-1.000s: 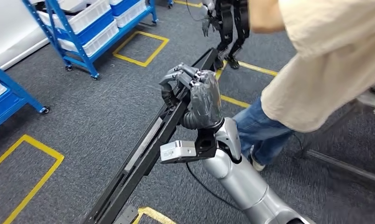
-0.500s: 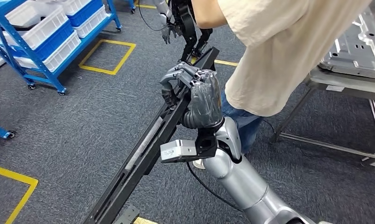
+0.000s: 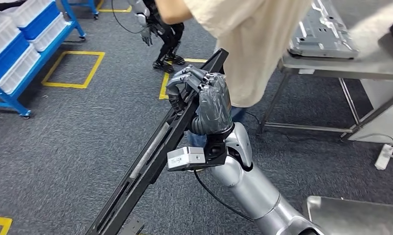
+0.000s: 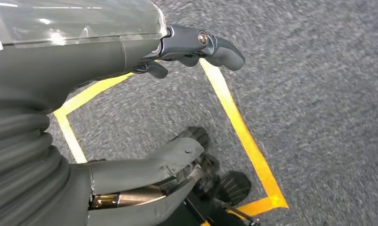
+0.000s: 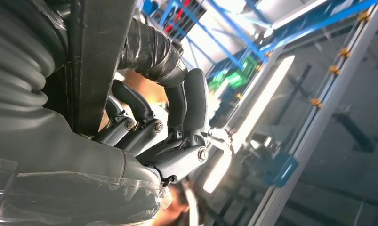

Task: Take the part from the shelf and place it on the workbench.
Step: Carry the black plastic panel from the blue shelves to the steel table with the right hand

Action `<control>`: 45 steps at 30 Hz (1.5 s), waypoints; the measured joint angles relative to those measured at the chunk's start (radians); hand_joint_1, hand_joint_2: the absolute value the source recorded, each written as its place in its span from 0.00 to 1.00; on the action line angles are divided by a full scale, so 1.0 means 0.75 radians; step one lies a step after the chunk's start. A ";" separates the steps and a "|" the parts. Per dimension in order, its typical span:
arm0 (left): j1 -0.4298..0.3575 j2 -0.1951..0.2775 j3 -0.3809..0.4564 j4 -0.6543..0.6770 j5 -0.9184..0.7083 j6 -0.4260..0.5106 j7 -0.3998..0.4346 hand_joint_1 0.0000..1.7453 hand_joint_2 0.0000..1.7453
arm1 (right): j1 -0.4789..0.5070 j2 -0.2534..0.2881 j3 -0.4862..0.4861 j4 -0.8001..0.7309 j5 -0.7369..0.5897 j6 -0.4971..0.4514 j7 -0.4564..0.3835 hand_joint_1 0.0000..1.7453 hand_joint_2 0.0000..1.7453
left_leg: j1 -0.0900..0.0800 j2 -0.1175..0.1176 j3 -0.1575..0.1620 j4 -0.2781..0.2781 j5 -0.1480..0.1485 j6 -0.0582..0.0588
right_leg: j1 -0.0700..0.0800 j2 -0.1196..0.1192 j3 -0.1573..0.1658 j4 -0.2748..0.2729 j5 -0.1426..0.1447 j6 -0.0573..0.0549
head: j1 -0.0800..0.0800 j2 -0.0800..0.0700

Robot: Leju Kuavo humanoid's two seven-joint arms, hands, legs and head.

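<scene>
Since the earlier frame the whole view is swung toward the workbench (image 3: 331,66), beside a person (image 3: 253,44). Fingers of the right hand (image 3: 204,98) are wrapped around the long black part (image 3: 155,152), carried slanted above the carpet. The left hand (image 4: 130,42) is seen empty, fingers loosely extended.

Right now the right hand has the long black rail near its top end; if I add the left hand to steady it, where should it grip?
Grip the long black rail low down, on the stretch below the right hand, coming from the robot's left side. The rail slopes down toward the robot's left, so that lower span is free. The left hand hangs over the carpet, holding nothing.
</scene>
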 joint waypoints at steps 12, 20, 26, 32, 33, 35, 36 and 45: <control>0.005 -0.001 0.000 0.000 -0.005 0.003 -0.002 0.00 1.00 | -0.002 -0.003 -0.007 0.000 0.000 0.000 0.000 1.00 1.00 | 0.002 -0.140 -0.100 0.228 -0.077 0.002 | 0.021 0.172 -0.006 -0.016 0.023 -0.070 | -0.001 0.000; -0.008 -0.003 0.000 0.000 -0.009 0.004 -0.006 0.00 1.00 | -0.010 -0.006 -0.036 -0.002 0.003 -0.005 0.000 1.00 1.00 | -0.007 -0.170 0.032 -0.070 0.042 0.062 | 0.012 0.194 -0.025 -0.023 0.034 -0.023 | 0.001 0.000; 0.000 -0.005 0.001 0.000 -0.012 0.002 -0.004 0.00 1.00 | -0.011 -0.016 -0.050 -0.002 0.010 -0.009 0.000 1.00 1.00 | -0.002 -0.061 0.032 -0.077 0.041 0.051 | -0.004 0.068 -0.127 0.221 -0.064 0.011 | 0.003 0.000; -0.006 -0.005 0.001 0.000 -0.014 -0.001 -0.003 0.00 1.00 | -0.015 -0.021 -0.066 -0.002 0.019 -0.015 0.000 1.00 1.00 | -0.005 0.013 0.014 -0.005 -0.008 -0.003 | 0.006 0.017 -0.005 -0.015 0.016 -0.021 | 0.000 0.000; -0.008 -0.005 0.001 0.000 -0.014 -0.001 -0.003 0.00 1.00 | -0.015 -0.021 -0.068 -0.002 0.020 -0.016 0.000 1.00 1.00 | -0.003 0.020 0.016 -0.007 -0.010 -0.008 | 0.006 0.030 -0.007 -0.014 0.018 -0.029 | 0.000 0.000; -0.011 -0.006 0.001 0.000 -0.014 -0.001 -0.002 0.00 1.00 | -0.016 -0.022 -0.071 -0.002 0.022 -0.017 0.000 1.00 1.00 | 0.004 -0.015 0.009 0.021 -0.041 -0.017 | 0.002 0.053 -0.010 -0.020 0.025 -0.044 | 0.000 0.000; -0.011 -0.006 0.001 0.000 -0.014 -0.001 -0.002 0.00 1.00 | -0.017 -0.021 -0.071 -0.003 0.023 -0.017 0.000 1.00 1.00 | 0.008 -0.049 -0.009 0.068 -0.077 -0.021 | 0.000 0.064 -0.011 -0.023 0.029 -0.050 | 0.000 0.000; -0.003 -0.003 0.000 0.000 -0.025 -0.001 -0.002 0.00 1.00 | -0.018 -0.023 -0.097 0.006 0.027 -0.022 0.001 1.00 1.00 | 0.009 -0.215 0.011 0.041 -0.029 0.011 | 0.004 0.202 -0.025 -0.025 0.057 -0.046 | 0.000 0.000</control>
